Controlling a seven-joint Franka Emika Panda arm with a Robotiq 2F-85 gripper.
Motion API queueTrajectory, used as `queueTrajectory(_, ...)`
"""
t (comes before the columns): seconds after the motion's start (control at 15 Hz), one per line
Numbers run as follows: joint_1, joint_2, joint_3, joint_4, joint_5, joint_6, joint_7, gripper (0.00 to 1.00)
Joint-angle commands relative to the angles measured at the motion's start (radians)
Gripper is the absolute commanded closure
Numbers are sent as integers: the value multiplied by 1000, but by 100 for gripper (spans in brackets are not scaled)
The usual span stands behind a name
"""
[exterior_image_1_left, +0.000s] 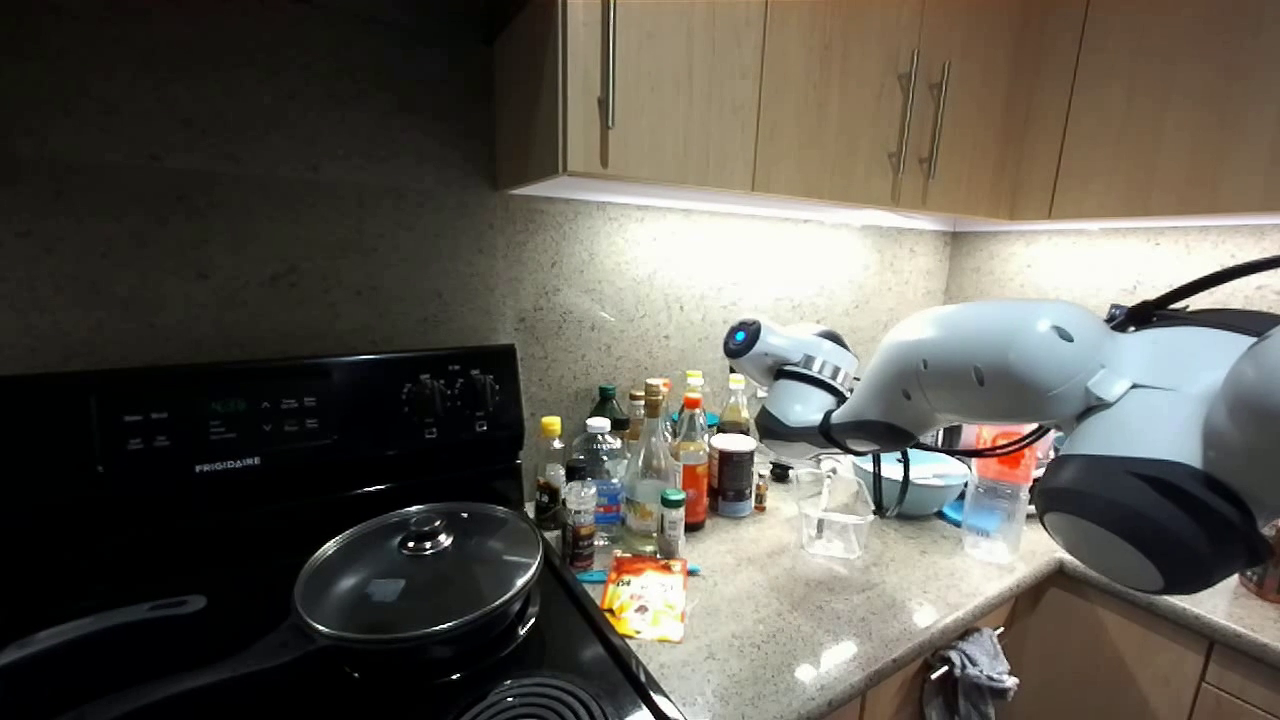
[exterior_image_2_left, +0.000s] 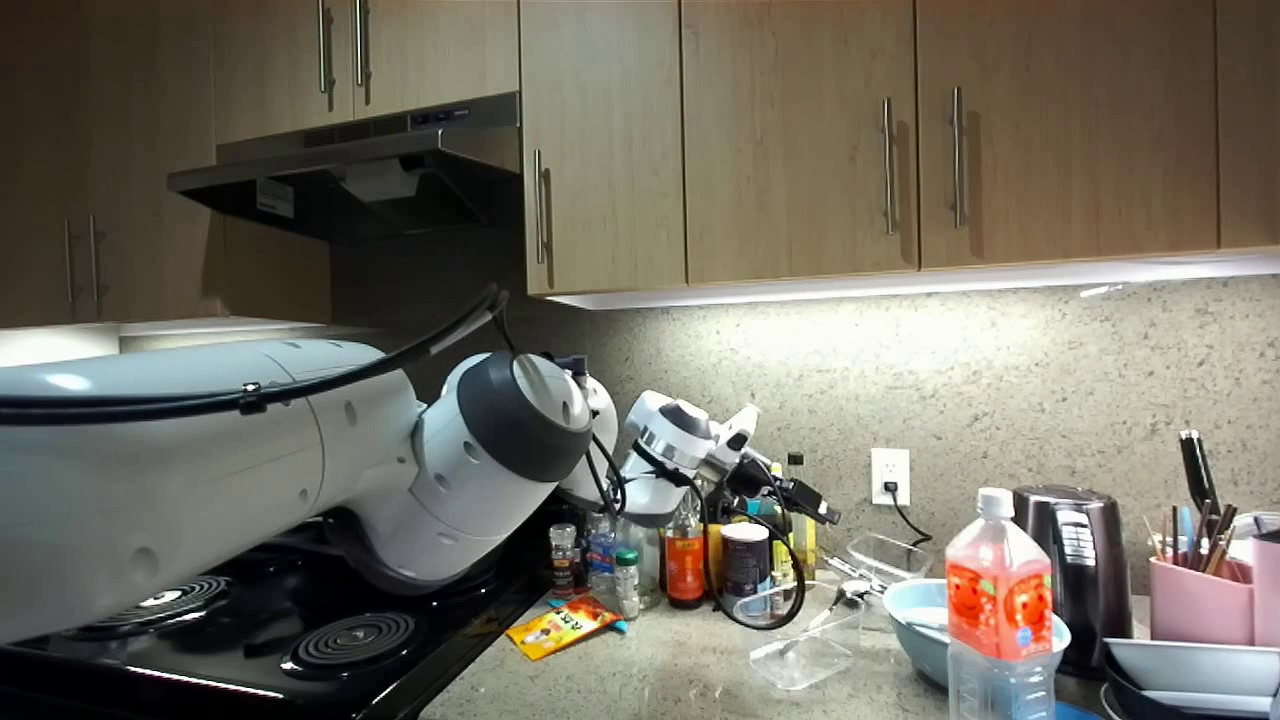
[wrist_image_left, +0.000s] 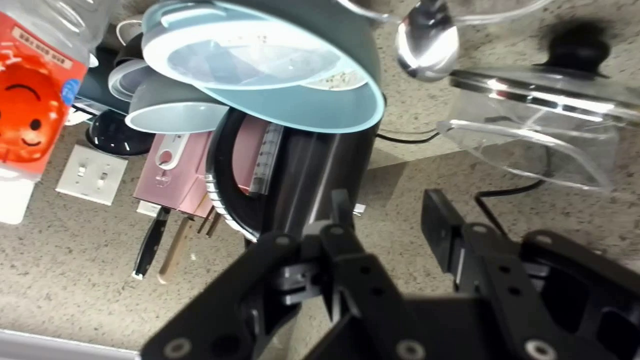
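Your end effector (wrist_image_left: 387, 215) hangs over the table (exterior_image_2_left: 660, 670), its fingers (wrist_image_left: 440, 230) parted with nothing between them, the clear container (wrist_image_left: 520, 132) lying below and ahead, near the backsplash (exterior_image_2_left: 1000, 400).

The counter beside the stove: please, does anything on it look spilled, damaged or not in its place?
I see no clear spill or damage. The orange packet, though, looks slightly askew: it lies crooked beside the stove, apparently across a blue object that shows at both its sides, while the bottles behind stand upright.
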Motion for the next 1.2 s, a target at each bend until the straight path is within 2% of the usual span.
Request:
queueTrajectory(0.0,-35,11,-15,-31,-6,43,56,26)
queueTrajectory(0.2,-51,47,-18,-45,-16,83,56,7)
queueTrajectory(0.27,-59,40,-13,-7,0,49,28,25)
queueTrajectory(0.53,-61,64,-13,-14,0,64,30,1)
queueTrajectory(0.67,-59,64,0,-19,5,66,17,0)
queueTrajectory(0.93,-57,54,44,-39,22,-6,-12,0)
queueTrajectory(1.0,-92,67,111,20,-30,-60,-15,0)
queueTrajectory(1.13,-98,67,155,25,-33,-128,-13,0)
